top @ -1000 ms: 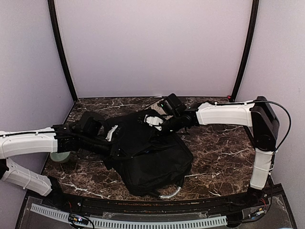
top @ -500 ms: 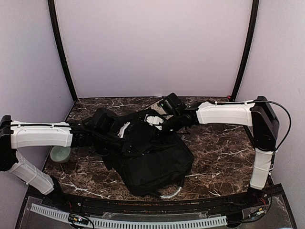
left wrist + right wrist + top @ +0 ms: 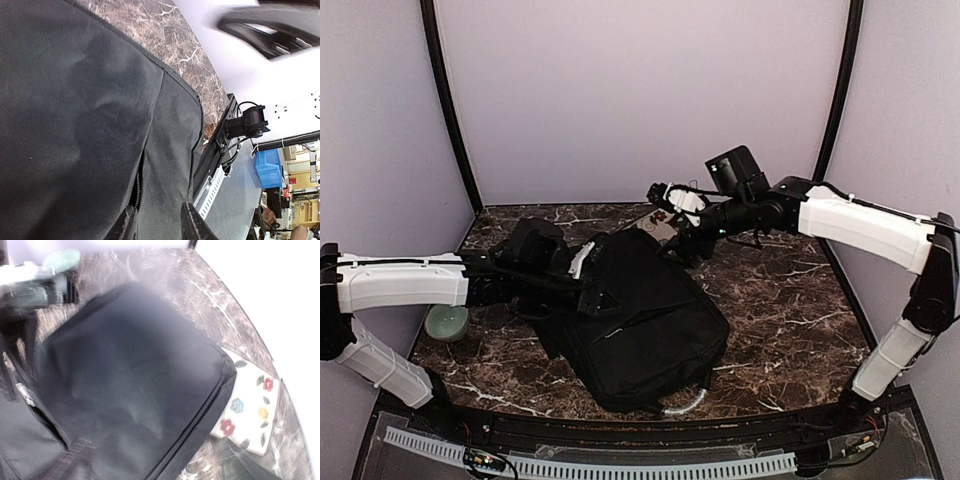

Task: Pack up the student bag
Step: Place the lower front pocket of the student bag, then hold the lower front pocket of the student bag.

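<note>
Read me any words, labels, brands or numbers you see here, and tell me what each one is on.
None can be read.
The student bag shows no logo or label.
The white flat item bears only flower pictures.
Shelf clutter beyond the blue bin is too blurred to read.

Dark brown marbled surface with white veins, pale green round dish near its left edge (partly hidden), flat white item printed with coloured flowers toward the back, lilac walls, blue bin beyond.
</note>
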Available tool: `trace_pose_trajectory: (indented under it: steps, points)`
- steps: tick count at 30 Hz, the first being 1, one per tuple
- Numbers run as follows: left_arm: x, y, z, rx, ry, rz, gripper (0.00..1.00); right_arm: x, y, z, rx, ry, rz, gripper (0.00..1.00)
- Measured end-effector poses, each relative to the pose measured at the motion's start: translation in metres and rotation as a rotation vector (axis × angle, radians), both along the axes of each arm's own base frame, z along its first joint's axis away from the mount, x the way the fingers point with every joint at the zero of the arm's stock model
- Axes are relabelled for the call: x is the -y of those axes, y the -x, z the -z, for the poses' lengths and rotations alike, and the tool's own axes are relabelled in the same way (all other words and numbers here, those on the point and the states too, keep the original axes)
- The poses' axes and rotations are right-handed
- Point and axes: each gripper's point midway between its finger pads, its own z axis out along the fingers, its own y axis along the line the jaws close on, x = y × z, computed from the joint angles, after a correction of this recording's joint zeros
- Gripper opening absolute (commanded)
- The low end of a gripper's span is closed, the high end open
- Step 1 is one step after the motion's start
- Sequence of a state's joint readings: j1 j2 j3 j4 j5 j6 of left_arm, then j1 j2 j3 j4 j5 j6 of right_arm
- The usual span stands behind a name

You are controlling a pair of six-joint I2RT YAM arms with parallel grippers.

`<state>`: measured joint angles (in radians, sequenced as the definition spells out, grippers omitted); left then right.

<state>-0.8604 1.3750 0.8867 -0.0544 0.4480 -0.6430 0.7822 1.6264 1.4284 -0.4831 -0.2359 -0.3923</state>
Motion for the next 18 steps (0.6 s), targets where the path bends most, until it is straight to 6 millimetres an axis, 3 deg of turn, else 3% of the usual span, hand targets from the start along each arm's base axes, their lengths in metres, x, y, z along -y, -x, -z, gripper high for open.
trace_pose_trajectory:
  steps: [3, 5, 8, 12, 15, 18]
  points:
    - [0.0, -0.003, -0.006, 0.024, 0.001, -0.006, 0.33, 0.001, 0.008, -0.027, 0.023, -0.059, -0.016, 1.0]
    - [-0.002, -0.005, -0.008, 0.039, -0.005, -0.021, 0.35, -0.003, 0.017, -0.027, -0.006, -0.073, -0.052, 0.99]
    - [-0.014, -0.01, -0.013, 0.065, -0.034, -0.08, 0.37, -0.01, 0.033, -0.007, -0.072, -0.047, -0.11, 0.79]
    - [-0.046, -0.014, -0.023, 0.071, -0.056, -0.224, 0.49, -0.033, 0.07, 0.024, -0.109, 0.037, -0.195, 0.58]
    - [-0.069, -0.012, -0.015, 0.024, -0.075, -0.318, 0.52, -0.057, 0.1, 0.043, -0.079, 0.124, -0.263, 0.57]
    - [-0.088, -0.004, 0.008, -0.058, -0.109, -0.393, 0.52, -0.077, 0.119, 0.055, -0.038, 0.178, -0.312, 0.57]
